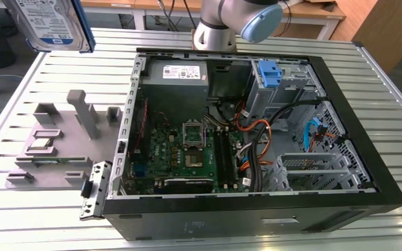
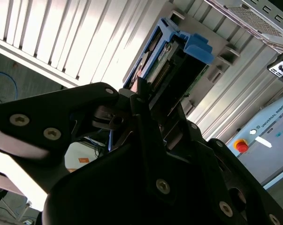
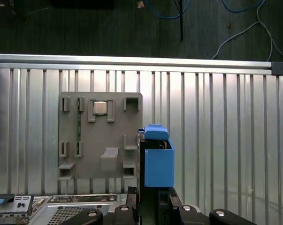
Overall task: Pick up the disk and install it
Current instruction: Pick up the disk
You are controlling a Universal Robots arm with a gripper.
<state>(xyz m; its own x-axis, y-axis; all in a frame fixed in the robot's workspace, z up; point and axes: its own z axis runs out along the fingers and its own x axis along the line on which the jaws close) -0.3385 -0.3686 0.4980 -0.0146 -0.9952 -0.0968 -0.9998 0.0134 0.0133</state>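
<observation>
— What does the ribbed metal table point(image 1: 54, 78) hold?
— A grey holder tray point(image 1: 54, 157) on the exterior view's left. An open black computer case point(image 1: 257, 214) sits just beside it.

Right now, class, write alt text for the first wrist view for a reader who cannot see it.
The pincer holds the disk, in its blue carrier, above a slatted metal table where a grey parts tray lies.

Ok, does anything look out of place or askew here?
Nothing spilled or damaged. One oddity: a metal bracket hangs tilted outward from the open computer case at the exterior view's left. The disk is held off the table in the gripper.
</observation>
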